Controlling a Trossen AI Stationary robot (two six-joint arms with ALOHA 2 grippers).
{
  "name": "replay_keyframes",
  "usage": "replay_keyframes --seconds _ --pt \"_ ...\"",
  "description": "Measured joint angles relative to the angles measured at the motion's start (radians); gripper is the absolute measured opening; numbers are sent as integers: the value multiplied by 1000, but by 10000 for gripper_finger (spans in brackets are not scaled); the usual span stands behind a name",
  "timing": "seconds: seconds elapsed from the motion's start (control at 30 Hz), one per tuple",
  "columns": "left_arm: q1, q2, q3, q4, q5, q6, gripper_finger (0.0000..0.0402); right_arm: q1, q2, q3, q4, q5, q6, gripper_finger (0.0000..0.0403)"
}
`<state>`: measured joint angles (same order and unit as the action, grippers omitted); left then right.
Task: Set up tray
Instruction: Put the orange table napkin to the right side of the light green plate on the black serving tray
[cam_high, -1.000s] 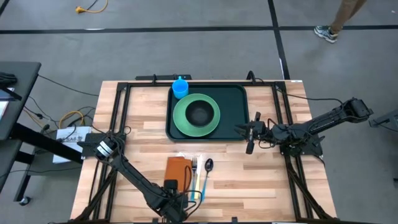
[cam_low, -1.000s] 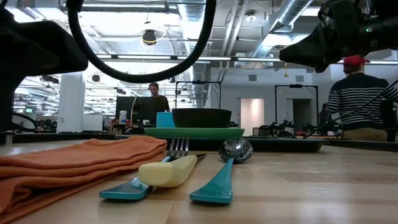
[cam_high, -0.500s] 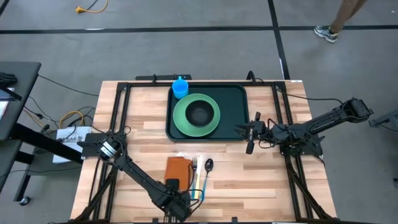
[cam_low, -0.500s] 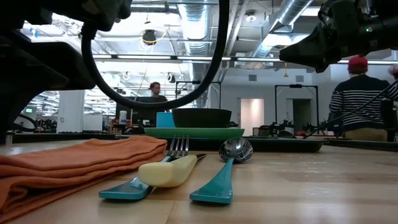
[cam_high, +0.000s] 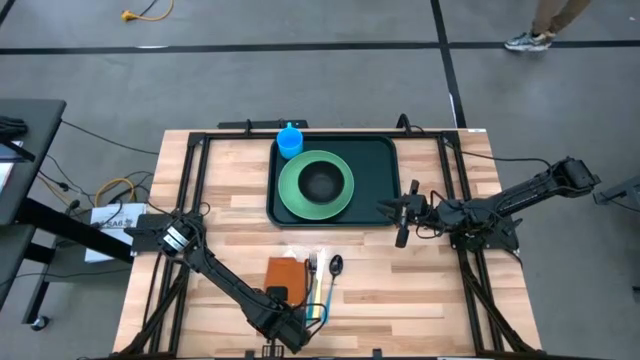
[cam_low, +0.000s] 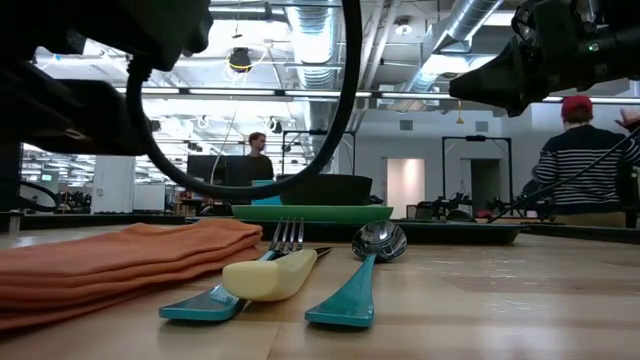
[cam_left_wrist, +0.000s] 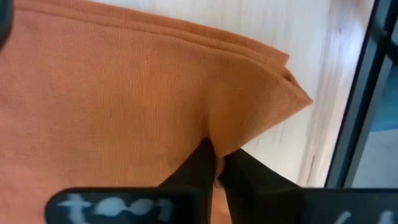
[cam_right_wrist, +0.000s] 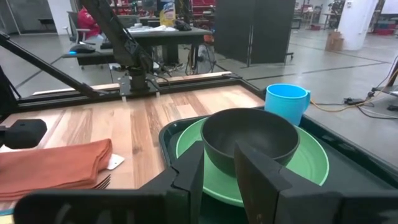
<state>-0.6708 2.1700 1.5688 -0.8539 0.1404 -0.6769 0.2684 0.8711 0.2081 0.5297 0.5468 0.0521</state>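
Note:
The dark green tray lies at the far middle of the table. On it stand a light-green plate with a dark bowl and a blue cup. An orange folded napkin lies near the front edge, with a fork, a yellow-handled knife and a teal spoon beside it. My left gripper points down onto the napkin and is shut on it. My right gripper waits open, level, right of the tray. My left gripper pinches a raised pucker of the napkin between its two fingers, close to one corner. It comes from above, pointing down. Several folded layers show at the corner's edge; how many are in the pinch I cannot tell. The napkin lies on the table.
Bare wood lies left and right of the cutlery and left of the tray. Black frame rails run along both table sides. People stand in the room beyond the table.
My left gripper has sunk a little onto the napkin, and its arm and cable loop have shifted sideways in the low view. The napkin's near folds lie slightly flatter than before. The right arm has kept still.

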Motion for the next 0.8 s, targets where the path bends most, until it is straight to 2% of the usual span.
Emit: replay_keyframes --seconds 0.27,0.57,0.8 --pt "-1 7 55 -93 -22 2 4 0 0 0 0 0 0 83" --pt "-1 10 248 -462 -200 -2 2 0 0 0 0 0 0 83" --pt "5 8 393 -688 -301 -45 2 0 0 0 1 0 0 83"
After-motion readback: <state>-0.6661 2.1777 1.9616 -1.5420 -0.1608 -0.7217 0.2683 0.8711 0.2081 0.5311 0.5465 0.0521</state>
